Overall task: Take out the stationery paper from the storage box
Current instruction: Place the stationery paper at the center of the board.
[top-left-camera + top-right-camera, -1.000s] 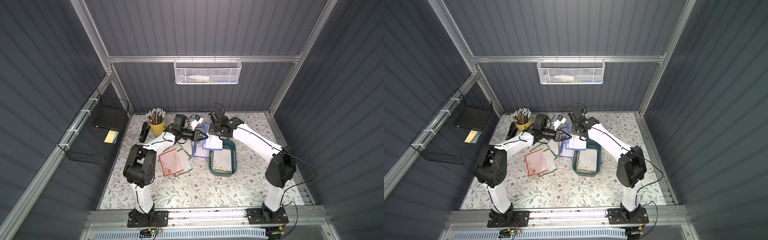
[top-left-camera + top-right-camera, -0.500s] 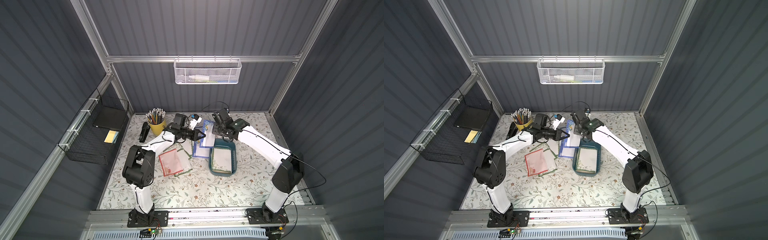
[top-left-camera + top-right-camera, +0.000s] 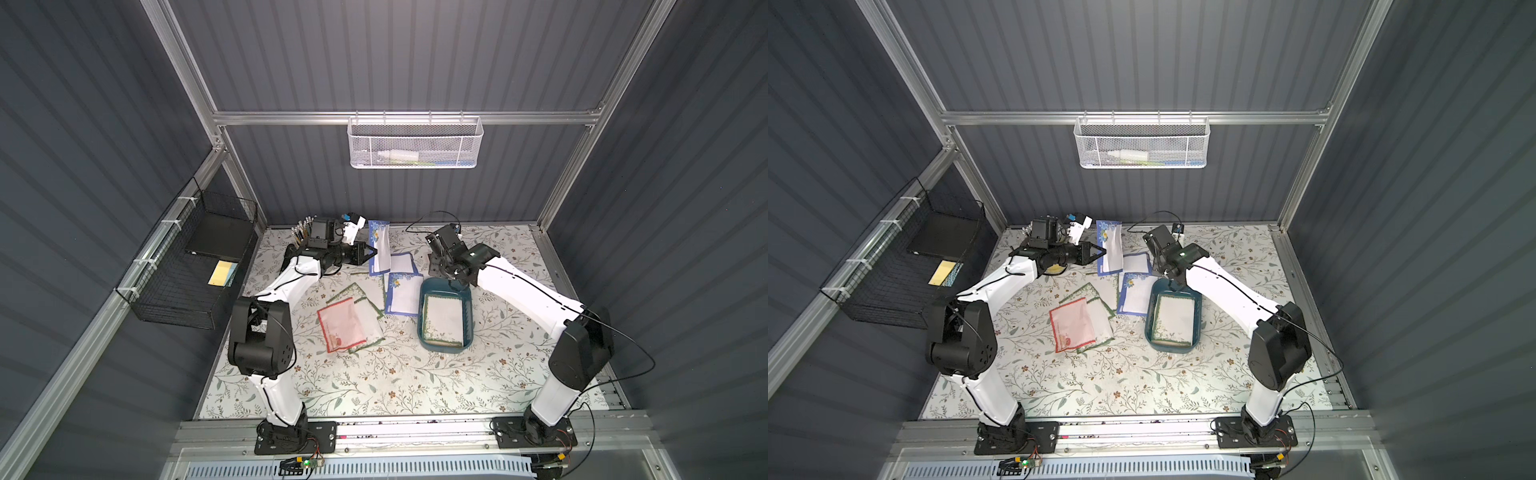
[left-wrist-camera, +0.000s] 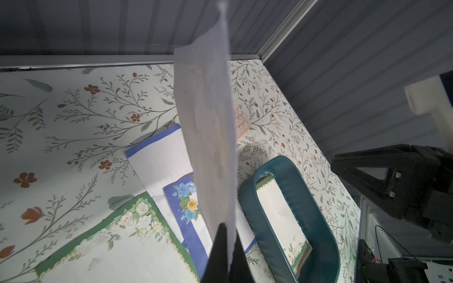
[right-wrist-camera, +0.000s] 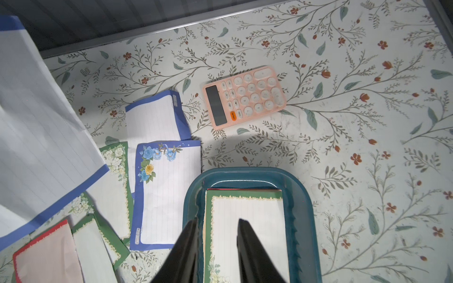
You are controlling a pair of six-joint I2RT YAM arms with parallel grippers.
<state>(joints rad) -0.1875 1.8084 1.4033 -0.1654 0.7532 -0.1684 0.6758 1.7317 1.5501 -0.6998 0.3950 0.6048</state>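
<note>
- Black, wedge-shaped fingers of my left gripper (image 4: 226, 235) are clamped on the edge of the lifted sheet (image 4: 208, 122). It is thin and matt white on the back, stands almost upright with a slight curl, and hangs clear of the table. A top view shows its blue floral border (image 3: 379, 249).
- My right gripper (image 5: 217, 220) has its jaws partly apart with nothing between them. It hangs over the far end of the storage box (image 5: 301, 196), one finger (image 5: 188, 240) above the wall and the other above the paper inside. I cannot tell whether either finger touches.
- The storage box is smooth teal-blue plastic, shallow and rectangular with rounded corners.
- Inside it lies a stack of stationery paper (image 5: 245, 220). The top sheet is white and ruled, framed in green with a cream scalloped line and pale flowers at one corner. Thin red and tan edges peek out beneath it.
- Just beside the box, a blue-floral sheet (image 5: 166, 191) lies flat and overlaps a second blue-bordered sheet (image 5: 152, 117).
- Further out are the green-bordered sheets (image 5: 115, 196), fanned and overlapping, with a pinkish red-edged sheet (image 5: 46, 254) lying over them.
- A peach calculator (image 5: 245, 95) with round pale keys lies apart from the box, towards the back wall.
- Everything rests on the table (image 5: 343, 147), which has a pale covering printed with sprigs and small red flowers.
</note>
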